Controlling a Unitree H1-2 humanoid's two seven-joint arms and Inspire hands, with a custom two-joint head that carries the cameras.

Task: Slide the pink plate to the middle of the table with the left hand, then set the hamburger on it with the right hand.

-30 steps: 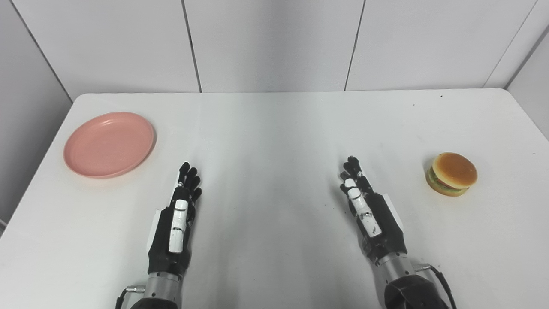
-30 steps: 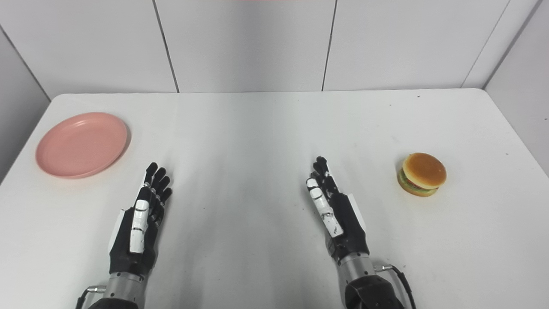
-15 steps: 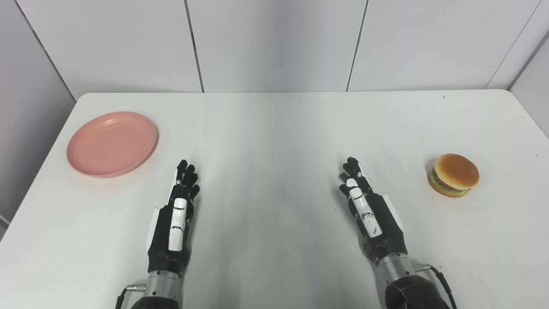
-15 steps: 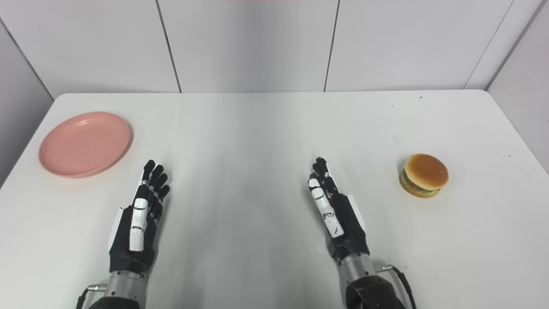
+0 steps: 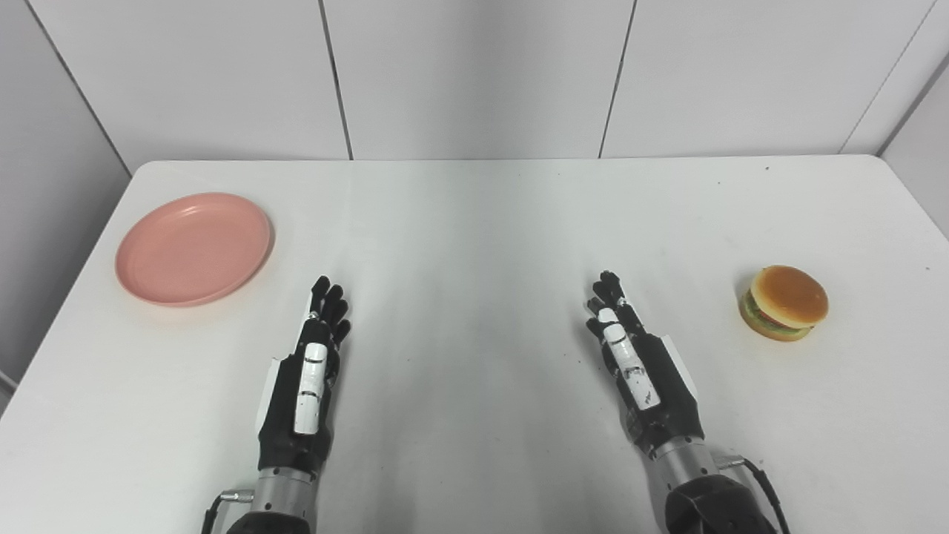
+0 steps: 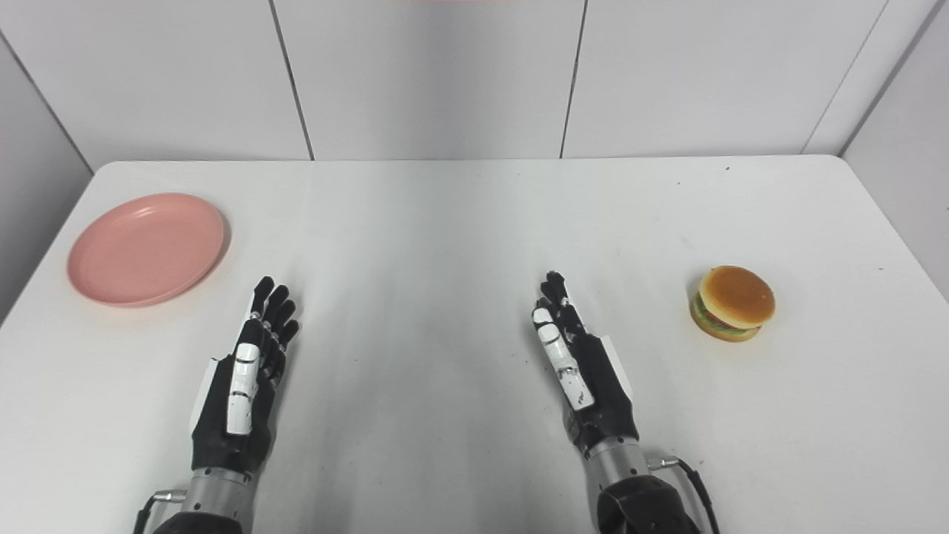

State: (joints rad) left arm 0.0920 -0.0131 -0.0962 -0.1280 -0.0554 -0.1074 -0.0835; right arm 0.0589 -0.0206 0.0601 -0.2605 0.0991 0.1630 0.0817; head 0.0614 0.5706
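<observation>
A round pink plate [image 5: 193,248] lies on the white table near its far left corner. A hamburger [image 5: 783,302] with a brown bun sits near the right edge. My left hand [image 5: 305,377] rests edge-up over the near left part of the table, fingers stretched out and holding nothing, well short of the plate. My right hand [image 5: 636,368] stands the same way on the near right, open and empty, a fair way left of the hamburger.
The white table [image 5: 474,222] runs to grey wall panels at the back and both sides. Its left and right edges lie close to the plate and the hamburger. A cable [image 5: 764,482] hangs off my right wrist.
Both hands stay about where they were, fingers still extended. The whole picture has shifted a little, so the camera has moved slightly.
</observation>
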